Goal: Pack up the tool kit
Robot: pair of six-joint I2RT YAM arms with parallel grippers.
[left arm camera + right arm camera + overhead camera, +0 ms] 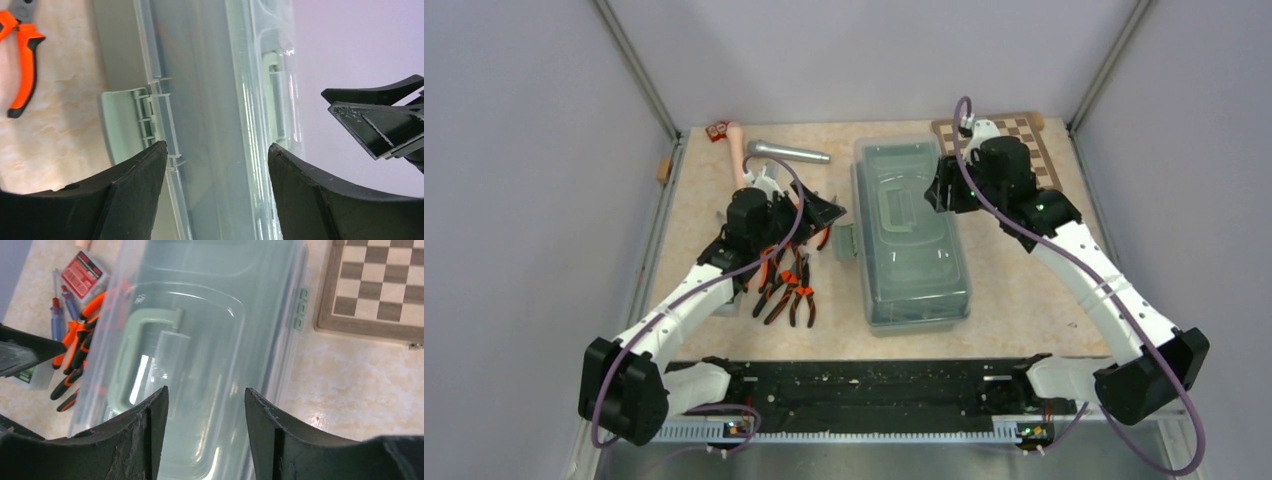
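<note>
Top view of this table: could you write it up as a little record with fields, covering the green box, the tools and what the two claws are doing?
toolbox: sage green, centre of scene, translucent lid down
pliers: several orange-handled pairs lying left of the toolbox
screwdrivers: beside the pliers, outside the toolbox
left gripper: open, at the toolbox's left edge, holding nothing
right gripper: open, over the lid, holding nothing
bystanders: chessboard back right, microphone back left
</note>
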